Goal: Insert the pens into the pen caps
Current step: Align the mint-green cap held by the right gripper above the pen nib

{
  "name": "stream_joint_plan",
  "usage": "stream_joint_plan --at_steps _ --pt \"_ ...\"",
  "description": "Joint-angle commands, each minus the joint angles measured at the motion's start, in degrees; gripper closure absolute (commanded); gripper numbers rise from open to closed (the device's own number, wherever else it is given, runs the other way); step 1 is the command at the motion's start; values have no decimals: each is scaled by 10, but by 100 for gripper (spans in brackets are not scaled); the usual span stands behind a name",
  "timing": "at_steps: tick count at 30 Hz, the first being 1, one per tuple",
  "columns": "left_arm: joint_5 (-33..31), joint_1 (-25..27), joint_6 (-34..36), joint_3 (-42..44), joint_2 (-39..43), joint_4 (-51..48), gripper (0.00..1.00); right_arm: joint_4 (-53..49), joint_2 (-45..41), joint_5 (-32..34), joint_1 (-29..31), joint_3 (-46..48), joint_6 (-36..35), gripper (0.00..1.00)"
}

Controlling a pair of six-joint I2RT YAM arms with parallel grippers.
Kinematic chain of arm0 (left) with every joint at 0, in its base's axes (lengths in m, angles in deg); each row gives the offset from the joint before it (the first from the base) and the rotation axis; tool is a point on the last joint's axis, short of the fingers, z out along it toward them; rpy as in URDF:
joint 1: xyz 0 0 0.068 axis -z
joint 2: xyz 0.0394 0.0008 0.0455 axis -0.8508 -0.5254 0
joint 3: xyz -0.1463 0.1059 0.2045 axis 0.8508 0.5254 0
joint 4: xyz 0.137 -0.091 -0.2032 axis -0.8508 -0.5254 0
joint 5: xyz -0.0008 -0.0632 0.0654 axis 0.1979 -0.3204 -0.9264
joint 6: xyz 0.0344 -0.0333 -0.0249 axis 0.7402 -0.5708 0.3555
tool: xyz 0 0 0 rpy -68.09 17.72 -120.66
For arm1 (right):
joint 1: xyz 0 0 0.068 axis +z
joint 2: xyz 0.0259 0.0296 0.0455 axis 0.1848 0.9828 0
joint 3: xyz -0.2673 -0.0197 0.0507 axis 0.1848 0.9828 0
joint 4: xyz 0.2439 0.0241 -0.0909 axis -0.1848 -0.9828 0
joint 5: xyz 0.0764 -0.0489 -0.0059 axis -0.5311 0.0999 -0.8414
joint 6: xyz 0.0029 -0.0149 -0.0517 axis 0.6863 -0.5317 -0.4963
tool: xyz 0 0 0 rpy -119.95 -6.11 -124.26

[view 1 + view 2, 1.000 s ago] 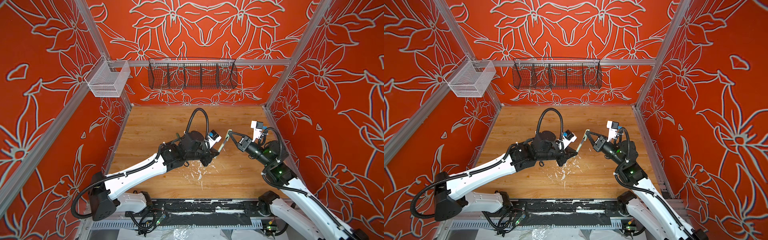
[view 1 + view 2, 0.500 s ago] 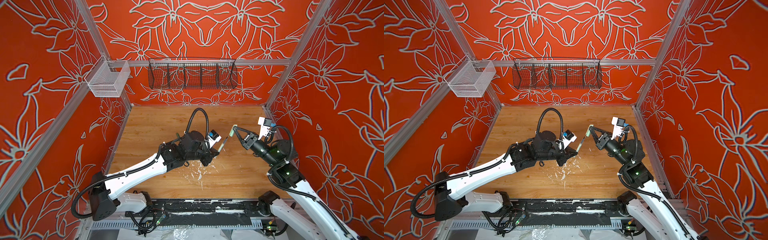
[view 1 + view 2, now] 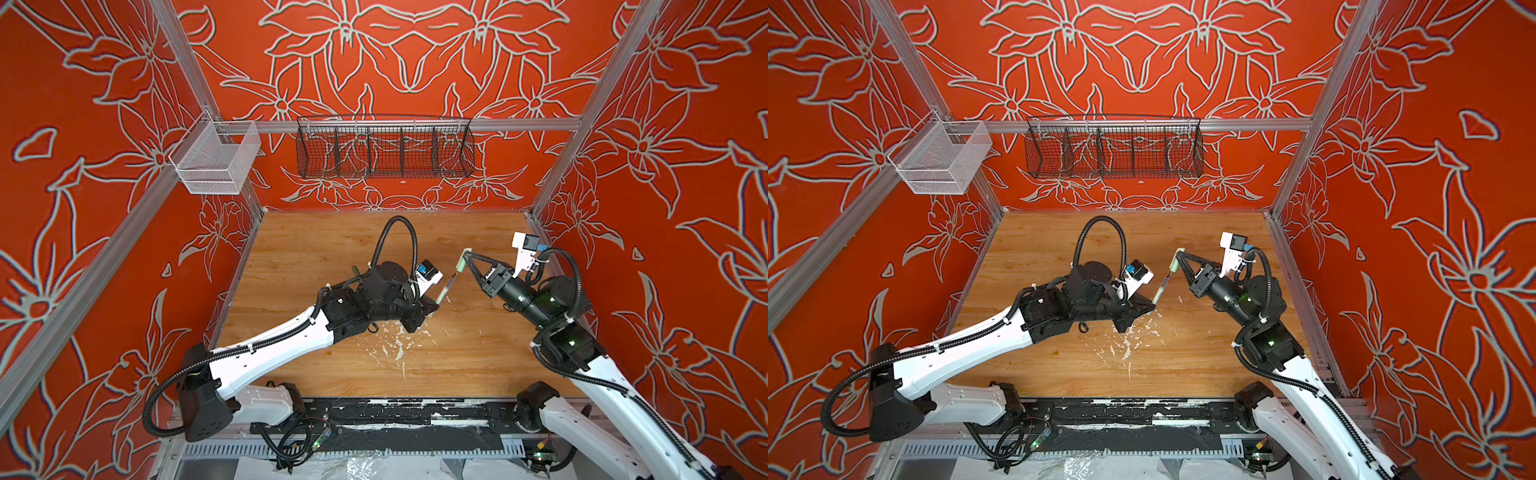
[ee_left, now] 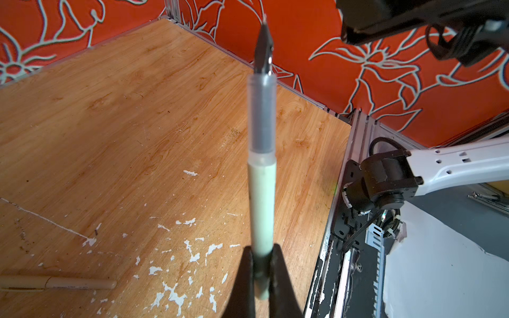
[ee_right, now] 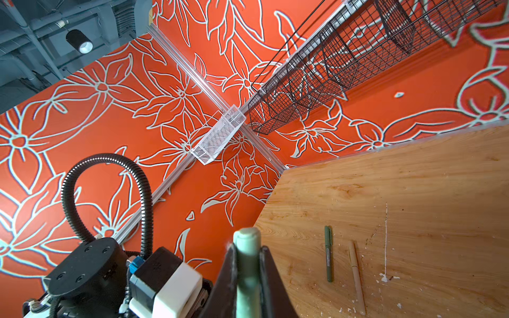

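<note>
My left gripper [image 3: 433, 306] [image 4: 261, 264] is shut on the lower end of the pale green pen [image 3: 444, 291] [image 3: 1160, 288] [image 4: 261, 179]. The pen stands slanted off the table with its dark pointed tip bare. Just beyond that tip, my right gripper [image 3: 466, 255] [image 5: 247, 256] is shut on the pale green pen cap [image 3: 462, 262] [image 3: 1175, 261] [image 5: 247, 264]. Cap and tip are apart. A dark green pen [image 5: 328, 253] and a tan pen [image 5: 356, 275] [image 4: 57, 283] lie side by side on the wooden table, mostly hidden under the left arm in both top views.
A black wire basket [image 3: 384, 151] hangs on the back wall and a white mesh basket [image 3: 216, 160] on the left rail. White paint flecks [image 3: 395, 345] mark the table [image 3: 332, 237] near the front. Red walls close in three sides.
My right gripper has drawn the cap a little way up from the pen's tip. The left arm and its pen have stayed put.
</note>
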Motion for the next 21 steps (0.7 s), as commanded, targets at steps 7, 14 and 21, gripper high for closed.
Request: stream_joint_plan --at_steps 7,14,21 --pt "2 3 5 3 6 9 100 -1 -12 -10 3 22 9 100" --pt "5 3 5 -1 4 8 100 11 -12 -1 3 30 11 100" --pt "9 4 2 0 0 9 100 47 0 18 3 34 4 100"
